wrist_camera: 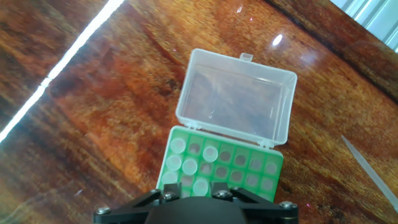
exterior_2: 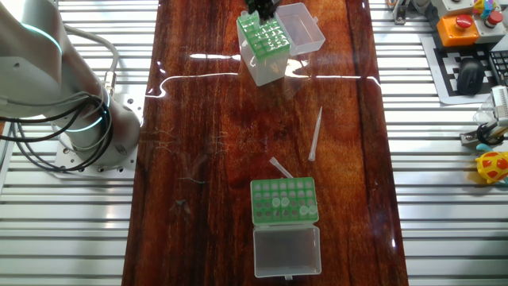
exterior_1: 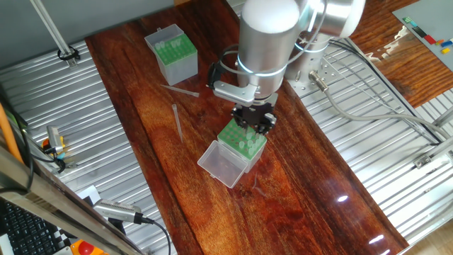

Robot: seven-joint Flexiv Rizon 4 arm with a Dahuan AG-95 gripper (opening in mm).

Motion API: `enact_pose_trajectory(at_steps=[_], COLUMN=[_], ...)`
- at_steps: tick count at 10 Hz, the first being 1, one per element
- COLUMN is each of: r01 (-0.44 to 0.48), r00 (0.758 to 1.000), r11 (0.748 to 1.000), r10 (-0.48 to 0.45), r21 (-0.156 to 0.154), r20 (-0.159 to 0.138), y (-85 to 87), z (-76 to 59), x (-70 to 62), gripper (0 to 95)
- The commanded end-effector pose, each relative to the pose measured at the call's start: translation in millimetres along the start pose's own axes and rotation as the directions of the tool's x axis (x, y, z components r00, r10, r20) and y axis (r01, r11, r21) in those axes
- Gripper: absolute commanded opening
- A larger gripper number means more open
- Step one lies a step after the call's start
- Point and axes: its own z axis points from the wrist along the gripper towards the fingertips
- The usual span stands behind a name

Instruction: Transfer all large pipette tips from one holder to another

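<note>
The gripper (exterior_1: 253, 119) is hovering directly over a green tip rack (exterior_1: 241, 140) whose clear lid (exterior_1: 222, 163) is lying open flat on the desk (exterior_1: 311, 184); its fingers are partly apart. In the hand view, several pale tips (wrist_camera: 186, 167) are sitting in the rack's holes. Well apart on the desk is standing the second green-topped rack (exterior_1: 172, 53), and two loose pipette tips (exterior_1: 178, 122) are lying between the racks.

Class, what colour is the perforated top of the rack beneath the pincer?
Green perforated top, clearest in the hand view.
</note>
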Motion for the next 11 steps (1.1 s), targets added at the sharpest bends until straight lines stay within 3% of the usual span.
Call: enact_pose_trajectory(at_steps=[1, 11], r01=[0.002, 0.001], r00=[1.000, 1.000], r11=[1.000, 1.000], r10=[-0.002, -0.001], r21=[0.002, 0.015], r20=[0.000, 0.003], y=[0.4, 0.0], z=[1.6, 25.4], x=[-0.6, 1.7], gripper=[19.0, 19.0])
